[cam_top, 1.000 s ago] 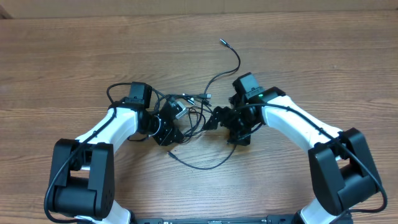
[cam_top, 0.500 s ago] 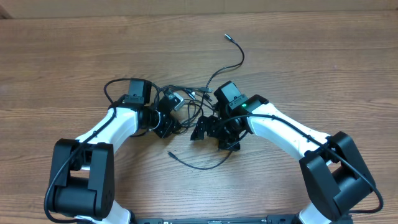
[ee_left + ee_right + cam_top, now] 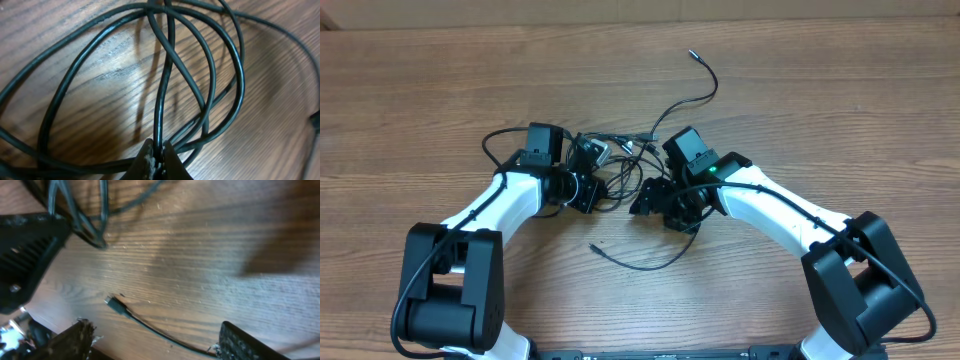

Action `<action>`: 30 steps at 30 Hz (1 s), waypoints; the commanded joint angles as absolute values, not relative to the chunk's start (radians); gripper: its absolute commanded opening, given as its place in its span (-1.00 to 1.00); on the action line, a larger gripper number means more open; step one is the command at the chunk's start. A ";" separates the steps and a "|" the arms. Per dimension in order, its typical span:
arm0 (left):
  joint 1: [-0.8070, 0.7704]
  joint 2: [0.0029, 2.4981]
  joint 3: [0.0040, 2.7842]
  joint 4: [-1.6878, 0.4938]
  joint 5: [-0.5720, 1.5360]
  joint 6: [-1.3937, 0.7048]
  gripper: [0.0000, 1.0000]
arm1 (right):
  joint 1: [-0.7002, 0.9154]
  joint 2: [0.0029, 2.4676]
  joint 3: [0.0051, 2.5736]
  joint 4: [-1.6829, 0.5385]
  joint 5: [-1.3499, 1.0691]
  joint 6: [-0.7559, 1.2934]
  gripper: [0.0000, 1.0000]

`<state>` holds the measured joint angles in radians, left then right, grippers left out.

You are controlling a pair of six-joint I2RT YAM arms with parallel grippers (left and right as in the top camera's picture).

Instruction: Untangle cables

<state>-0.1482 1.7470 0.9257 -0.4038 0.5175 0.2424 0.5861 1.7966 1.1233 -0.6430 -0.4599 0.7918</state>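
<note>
Left jaws pinch 1 thin, glossy black cable (image 3: pixel 161 105); right jaws gape, empty, over grainy wood table (image 3: pixel 225 255).

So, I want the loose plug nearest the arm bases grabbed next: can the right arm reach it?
Probably yes: the right gripper is open and empty, and the plug lies on bare table ahead of it.

You can't read the crossings in the overhead view: the cables between both wrists look small and bunched, and the far plug (image 3: pixel 692 55) is too small to type. In the left wrist view, loops run off every edge and only the left gripper (image 3: pixel 158 164) tips show. Your right wrist view is blurred, the right gripper (image 3: pixel 157 339) fingers are cut by the bottom edge, and the dark shape (image 3: pixel 25 255) at left is the left gripper's jaw.
</note>
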 commanded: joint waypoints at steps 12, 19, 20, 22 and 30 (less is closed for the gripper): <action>-0.144 1.744 1.200 -0.619 0.615 -0.033 -0.92 | 0.589 1.796 1.118 -0.565 -0.446 0.811 0.26; -0.144 1.744 1.226 -0.657 0.621 -0.188 -0.92 | 0.589 1.796 1.118 -0.461 -0.507 0.811 -0.33; -0.144 1.745 1.226 -0.658 0.621 -0.192 -0.91 | 0.589 1.796 1.118 -0.447 -0.530 0.810 -0.33; -0.144 1.745 1.226 -0.660 0.622 -0.192 -0.92 | 0.589 1.796 1.118 -0.422 -0.557 0.807 -0.33; -0.144 1.745 1.226 -0.694 0.634 -0.211 -0.88 | 0.589 1.796 1.118 -0.352 -0.549 0.815 -0.02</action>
